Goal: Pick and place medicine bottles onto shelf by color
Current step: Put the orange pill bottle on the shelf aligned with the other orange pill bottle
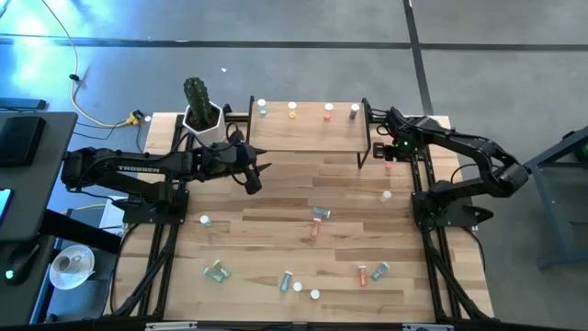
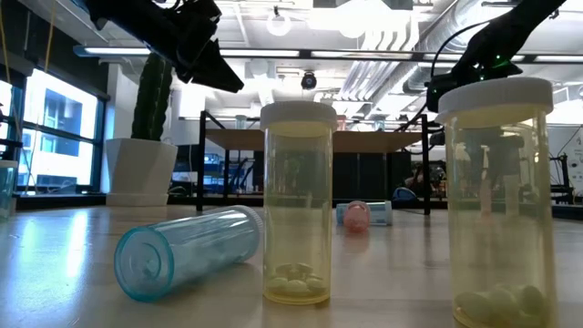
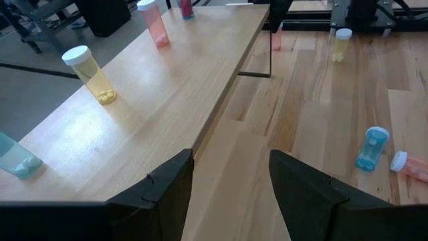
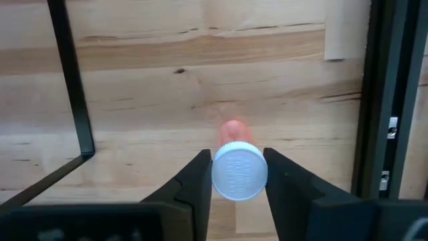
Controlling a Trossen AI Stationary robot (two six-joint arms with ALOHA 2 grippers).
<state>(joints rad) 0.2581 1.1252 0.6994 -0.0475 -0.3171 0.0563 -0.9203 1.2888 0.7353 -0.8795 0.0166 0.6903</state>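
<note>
The light-wood shelf (image 1: 308, 133) stands at the table's far middle. On its top stand a teal bottle (image 1: 262, 108), a yellow bottle (image 1: 292, 110), a pink-red bottle and a dark purple bottle. My right gripper (image 1: 387, 152) is just off the shelf's right end, shut on a pink bottle (image 4: 232, 130) with a white cap. My left gripper (image 1: 261, 171) is open and empty, above the table by the shelf's near left corner. Its wrist view (image 3: 231, 161) looks along the shelf top (image 3: 160, 94). My right gripper pinches the pink bottle's white cap (image 4: 239, 175) between its two fingers (image 4: 198, 175), one on each side. The fingers come from above, pointing down. The bottle is upright below them; whether its foot is on the table, I cannot tell.
A white pot with a cactus (image 1: 202, 115) stands at the shelf's left end. Several loose bottles lie or stand on the table's near half, among them a teal one (image 1: 320, 213), a pink one (image 1: 363, 274) and a yellowish one (image 1: 386, 195). The shelf's black leg (image 4: 73, 87) is near my right gripper.
</note>
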